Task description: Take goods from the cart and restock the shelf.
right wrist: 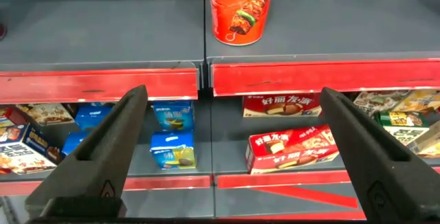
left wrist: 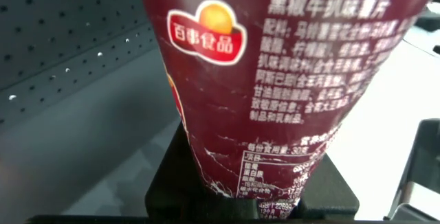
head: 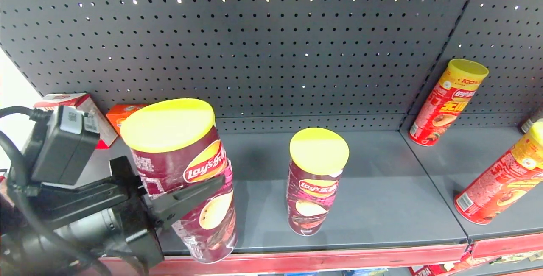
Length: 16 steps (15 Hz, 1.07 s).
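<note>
My left gripper (head: 186,193) is shut on a maroon chip can (head: 182,170) with a yellow lid, held upright at the front left of the grey shelf (head: 382,199). Its base overlaps the shelf's red front edge (head: 339,257); I cannot tell whether it rests on the shelf. In the left wrist view the held maroon chip can (left wrist: 275,93) rises close before the camera. A second maroon can (head: 316,182) stands upright mid-shelf, to the right of the held one. My right gripper (right wrist: 237,162) is open, facing the shelf front below a red can (right wrist: 237,7).
Two red cans (head: 449,102) (head: 505,182) stand on the right shelf section. A red-and-white box (head: 80,110) and an orange box (head: 125,115) sit at the back left against the pegboard. Lower shelves hold snack boxes (right wrist: 292,148) and blue packs (right wrist: 172,131).
</note>
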Available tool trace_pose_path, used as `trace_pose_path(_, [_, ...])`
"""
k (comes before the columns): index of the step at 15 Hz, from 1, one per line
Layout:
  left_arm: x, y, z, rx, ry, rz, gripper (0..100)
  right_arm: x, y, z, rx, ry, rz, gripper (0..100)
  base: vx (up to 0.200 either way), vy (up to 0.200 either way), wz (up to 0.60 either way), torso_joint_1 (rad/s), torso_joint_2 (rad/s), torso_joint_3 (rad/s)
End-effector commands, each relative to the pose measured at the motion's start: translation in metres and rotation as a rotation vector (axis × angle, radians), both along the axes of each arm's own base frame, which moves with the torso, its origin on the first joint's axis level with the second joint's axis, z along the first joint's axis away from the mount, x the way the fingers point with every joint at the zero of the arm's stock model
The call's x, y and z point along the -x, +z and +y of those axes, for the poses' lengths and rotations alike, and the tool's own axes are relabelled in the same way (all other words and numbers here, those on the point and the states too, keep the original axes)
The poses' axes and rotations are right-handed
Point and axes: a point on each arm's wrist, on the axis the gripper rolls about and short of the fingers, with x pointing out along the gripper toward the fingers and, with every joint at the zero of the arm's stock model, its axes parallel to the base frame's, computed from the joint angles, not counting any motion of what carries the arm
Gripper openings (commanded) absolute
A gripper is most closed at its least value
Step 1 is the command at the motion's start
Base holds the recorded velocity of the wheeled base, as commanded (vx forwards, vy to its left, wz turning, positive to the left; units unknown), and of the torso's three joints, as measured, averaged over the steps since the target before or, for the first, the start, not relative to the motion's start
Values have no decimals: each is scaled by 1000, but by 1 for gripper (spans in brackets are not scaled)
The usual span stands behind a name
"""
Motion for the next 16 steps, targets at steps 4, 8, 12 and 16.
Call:
trace_pose_path(4, [-67, 7, -27, -28, -46, 12, 0, 0, 0, 0, 0, 0, 1, 100, 0, 0, 0, 0, 0, 0])
trace_pose_path(8, [-130, -13, -47, -99, -13, 3, 0, 0, 0, 0, 0, 0, 1, 100, 0, 0, 0, 0, 0, 0])
trace_pose_path(12, [-184, -20, -71, -62, -58, -44, 0, 0, 0, 0, 0, 0, 1, 100, 0, 0, 0, 0, 0, 0])
trace_pose_path(16, [-215, -34, -86, -41, -61, -77, 0, 0, 0, 0, 0, 0, 1, 100, 0, 0, 0, 0, 0, 0])
